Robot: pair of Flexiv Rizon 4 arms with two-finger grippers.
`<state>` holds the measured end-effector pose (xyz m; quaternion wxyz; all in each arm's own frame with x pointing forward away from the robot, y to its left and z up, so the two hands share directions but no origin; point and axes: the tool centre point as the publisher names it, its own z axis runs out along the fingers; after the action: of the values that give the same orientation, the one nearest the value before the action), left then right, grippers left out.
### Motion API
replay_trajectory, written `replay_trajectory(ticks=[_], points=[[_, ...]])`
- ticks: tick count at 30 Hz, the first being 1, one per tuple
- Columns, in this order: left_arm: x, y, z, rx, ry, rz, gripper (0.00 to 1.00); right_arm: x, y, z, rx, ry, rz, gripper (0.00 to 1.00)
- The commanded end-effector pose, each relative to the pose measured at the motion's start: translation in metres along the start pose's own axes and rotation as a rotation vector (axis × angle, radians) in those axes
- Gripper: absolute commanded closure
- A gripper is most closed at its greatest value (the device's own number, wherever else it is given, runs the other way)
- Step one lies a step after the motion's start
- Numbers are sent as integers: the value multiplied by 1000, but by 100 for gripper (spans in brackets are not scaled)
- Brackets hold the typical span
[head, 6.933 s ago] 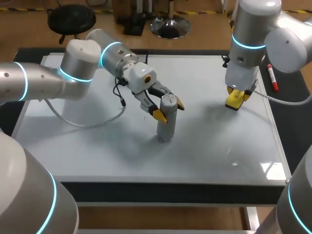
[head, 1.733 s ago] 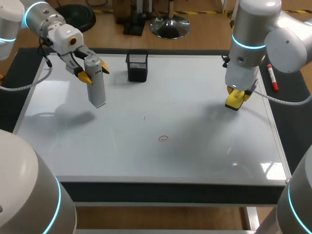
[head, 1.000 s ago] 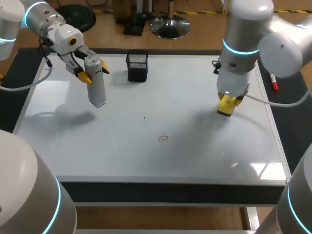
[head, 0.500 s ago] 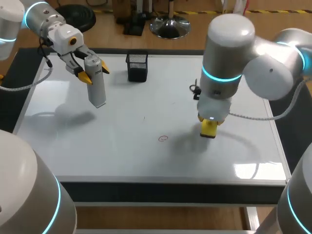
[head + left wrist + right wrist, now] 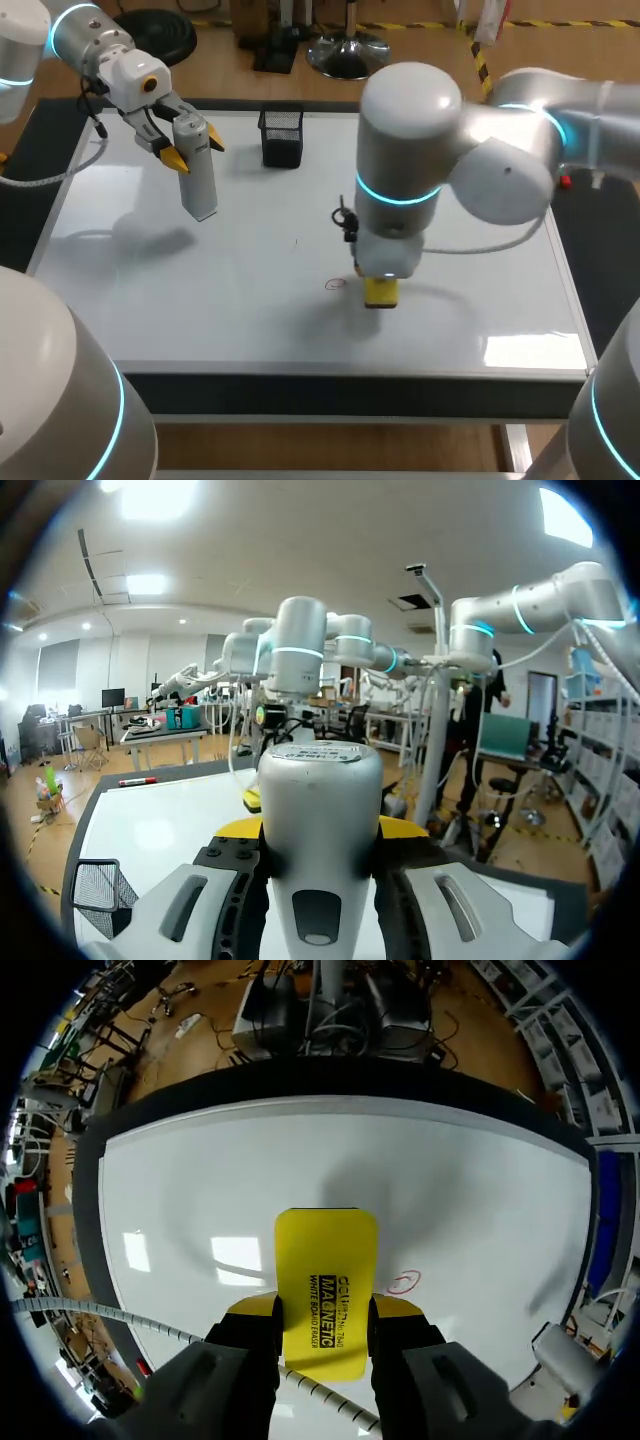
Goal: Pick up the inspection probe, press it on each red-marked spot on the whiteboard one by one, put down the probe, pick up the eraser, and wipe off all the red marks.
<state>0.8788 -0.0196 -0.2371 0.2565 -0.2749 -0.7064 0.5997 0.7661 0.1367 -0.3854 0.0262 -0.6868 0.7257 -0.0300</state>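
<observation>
Head view first: the left gripper [image 5: 190, 150] hangs above the far-left part of the whiteboard [image 5: 480, 230], both fingers clamped on the top of the grey probe [image 5: 198, 180]. The probe hangs upright, clear of the surface, near the black mesh basket [image 5: 281, 137]. It hasn't been set down; I'd say it's parked there to leave the middle free. The right arm reaches to the middle, and the right gripper [image 5: 381, 292] points straight down with the yellow eraser [image 5: 381, 291] pinched in it, just beside the small red mark [image 5: 335, 283].

Left wrist view: the probe's [image 5: 320, 850] cap fills the gap, a yellow tip tight on either side, no slack showing.

Right wrist view: the eraser [image 5: 327, 1285] sits flat between the fingers, which are spread only as wide as the eraser and grip both flanks. The red mark [image 5: 403, 1282] lies uncovered beside it and unwiped. The eraser's face is held clear of the board. That square-on hold looks chosen for a short sideways sweep.
</observation>
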Motion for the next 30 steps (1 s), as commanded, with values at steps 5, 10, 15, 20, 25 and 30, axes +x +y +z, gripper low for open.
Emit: replay_trajectory(ticks=[5, 10, 15, 20, 25, 30], points=[[0, -1, -1, -1, 3, 0, 100, -45, 0, 12, -14, 14, -56, 100], [0, -1, -1, -1, 3, 0, 100, -63, 2, 15, -20, 7, -94, 100], [0, -1, -1, -1, 3, 0, 100, -78, 4, 23, -25, 5, -139, 100], [0, -1, -1, -1, 3, 0, 100, -87, 3, 28, -40, -3, -163, 100], [0, -1, -1, -1, 3, 0, 100, -88, 0, 34, -65, -15, -171, 100], [0, -1, -1, -1, 3, 0, 100, -85, -4, 38, -76, -15, -164, 100]])
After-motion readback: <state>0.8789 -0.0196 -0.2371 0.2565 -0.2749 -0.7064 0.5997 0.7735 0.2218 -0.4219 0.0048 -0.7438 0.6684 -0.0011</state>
